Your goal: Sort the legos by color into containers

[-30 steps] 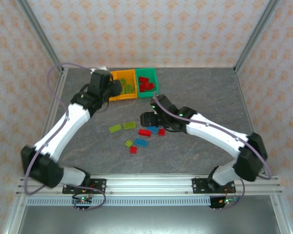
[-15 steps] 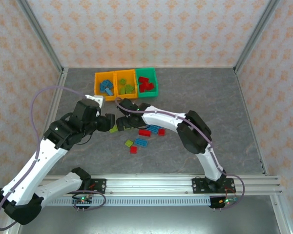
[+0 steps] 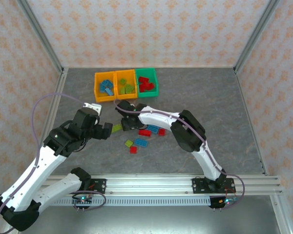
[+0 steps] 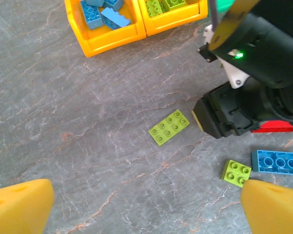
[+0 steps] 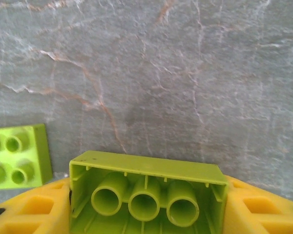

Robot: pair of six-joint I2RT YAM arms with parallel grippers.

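Left of the desk's (image 3: 210, 97) middle, the left end effector (image 4: 146, 209) hung wide open above a loose lime brick (image 4: 169, 127). Beside it, the right end effector (image 5: 146, 214) gripped another lime brick (image 5: 146, 187). At the far edge, the containers (image 3: 115, 86) held blue, lime and red bricks separately, and several legos (image 3: 144, 132) lay unsorted.

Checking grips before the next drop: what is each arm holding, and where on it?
The right arm's fingers pinch a lime green plastic brick by its two short ends. The left arm's fingers hold nothing.

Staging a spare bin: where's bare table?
Bare: right side, from green bin and right arm to the right frame. Crowded: centre, loose legos between open left gripper and right gripper, which grips a lime lego.
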